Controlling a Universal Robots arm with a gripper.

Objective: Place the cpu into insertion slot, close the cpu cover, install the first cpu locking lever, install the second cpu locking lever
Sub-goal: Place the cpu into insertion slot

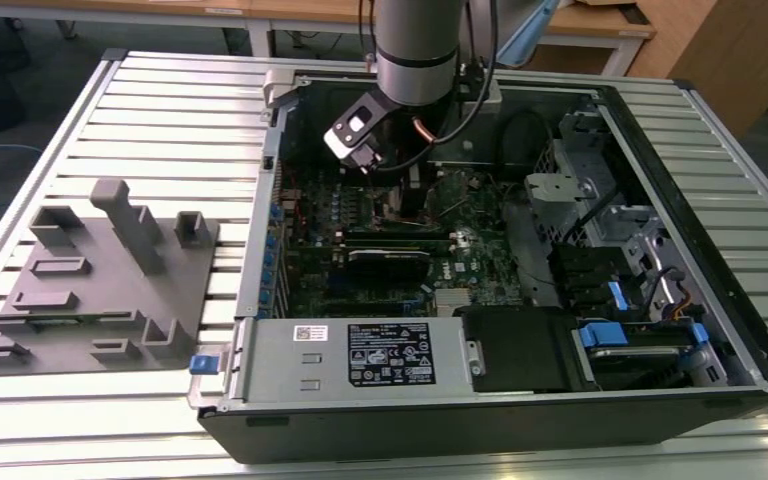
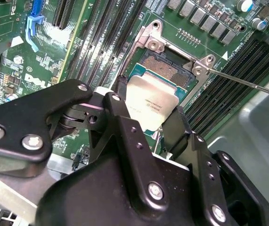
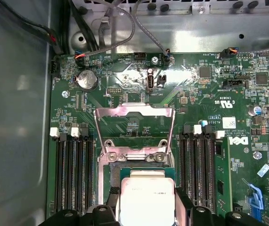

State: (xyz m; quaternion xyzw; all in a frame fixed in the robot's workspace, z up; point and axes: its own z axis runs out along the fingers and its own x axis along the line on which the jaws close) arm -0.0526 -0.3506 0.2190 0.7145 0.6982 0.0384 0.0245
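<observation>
Ribbed metal counter (image 1: 157, 110) carries an open computer case (image 1: 518, 425) beside a grey fixture block (image 1: 91, 290), at the exterior view's left. An arm (image 1: 418, 45) reaches down into the case over the green motherboard (image 3: 205, 99). In both wrist views the tool (image 2: 148, 110) (image 3: 147, 209) grips the cpu (image 2: 150, 106) (image 3: 146, 197), its black fingers (image 2: 125, 127) closed against opposite edges. The cpu hangs just over the slot (image 2: 167, 70) (image 3: 139, 165), tilted; whether they touch cannot be told. The cover (image 3: 134, 110) stands swung open behind the slot.
</observation>
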